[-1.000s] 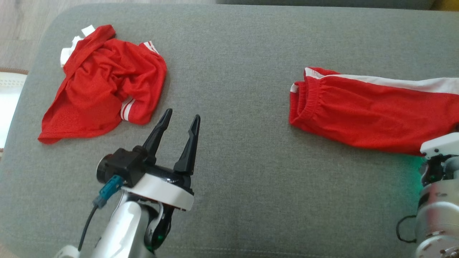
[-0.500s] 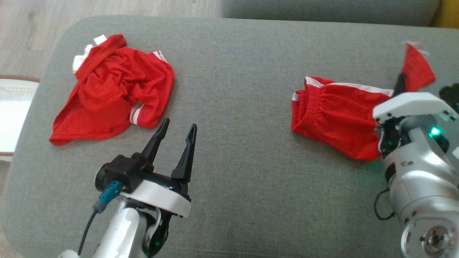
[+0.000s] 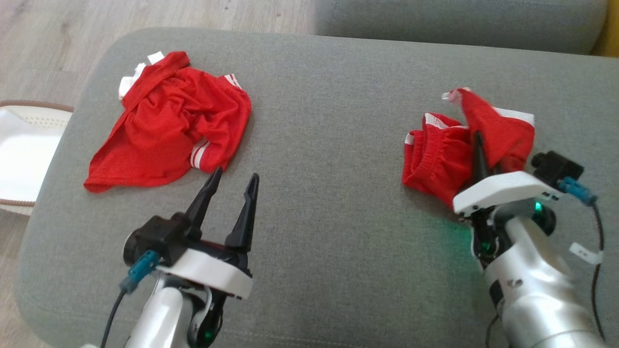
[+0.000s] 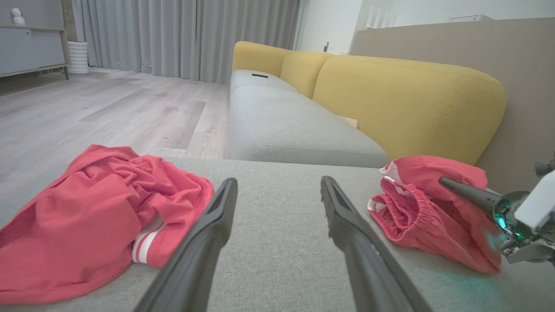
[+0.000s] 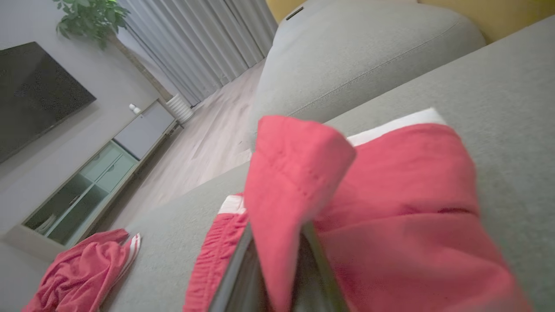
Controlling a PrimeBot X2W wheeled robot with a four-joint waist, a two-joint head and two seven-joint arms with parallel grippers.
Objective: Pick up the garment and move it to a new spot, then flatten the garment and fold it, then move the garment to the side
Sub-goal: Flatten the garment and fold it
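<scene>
The garment, red shorts with a white side stripe, lies at the right of the grey sofa cushion. My right gripper is shut on its leg end and holds that end raised over the gathered waistband. In the right wrist view the red cloth drapes over the closed fingers. The left wrist view shows the shorts with the right gripper on them. My left gripper hovers open over the cushion's front, holding nothing, its fingers apart.
A second red garment, crumpled with white trim, lies at the cushion's far left. Wooden floor and a white object are off the left edge. Another grey cushion and a yellow backrest lie beyond.
My right gripper has carried the shorts' leg end leftward and over toward the waistband, so the long flat shorts now lie doubled up. The head camera has shifted. The left gripper stays open.
</scene>
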